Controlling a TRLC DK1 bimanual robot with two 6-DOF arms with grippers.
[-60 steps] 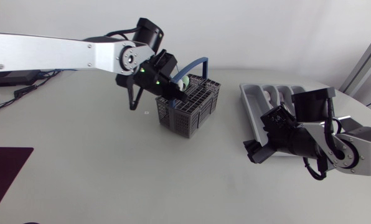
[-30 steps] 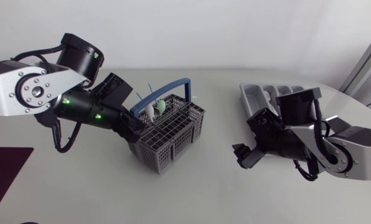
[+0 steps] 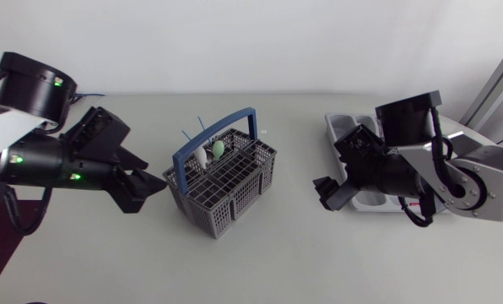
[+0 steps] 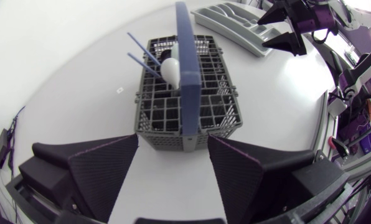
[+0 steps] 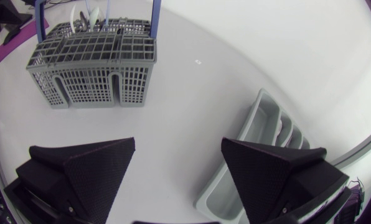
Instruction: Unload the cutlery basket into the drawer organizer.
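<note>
A grey wire cutlery basket [image 3: 226, 181] with a blue handle [image 3: 215, 138] stands mid-table. It holds a white spoon [image 3: 201, 155], a pale green piece [image 3: 219, 148] and thin blue sticks [image 3: 194, 133]. My left gripper [image 3: 150, 186] is open just left of the basket; in the left wrist view the basket [image 4: 185, 106] sits right ahead of the spread fingers [image 4: 104, 168]. The grey drawer organizer [image 3: 340, 127] lies at the right, partly hidden by my right arm. My right gripper [image 3: 326, 192] stands open beside the organizer [image 5: 263, 149], the basket [image 5: 92, 62] well ahead of it.
A dark purple mat [image 3: 2, 232] lies at the table's left edge under my left arm. Bare tabletop stretches between the basket and the organizer and along the front edge.
My left gripper pulled the basket left and toward the front, then let go of it, opened and drew back left. My right arm shifted slightly left.
</note>
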